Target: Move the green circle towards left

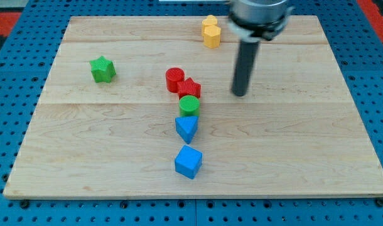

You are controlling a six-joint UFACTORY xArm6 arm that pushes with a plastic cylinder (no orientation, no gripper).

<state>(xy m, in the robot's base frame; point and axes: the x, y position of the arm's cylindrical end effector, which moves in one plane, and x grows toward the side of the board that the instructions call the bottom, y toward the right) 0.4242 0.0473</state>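
The green circle (pixel 189 105) sits near the middle of the wooden board (pixel 85 157). It touches the red star (pixel 189 88) above it and the blue triangle (pixel 186 128) below it. My tip (pixel 240 95) rests on the board to the right of the green circle and slightly above it, with a clear gap between them. The dark rod rises from the tip toward the view's top.
A red circle (pixel 174 79) sits up-left of the red star. A blue cube (pixel 188 162) lies below the triangle. A green star (pixel 103 69) is at the left. Two yellow blocks (pixel 211 32) stand near the top edge.
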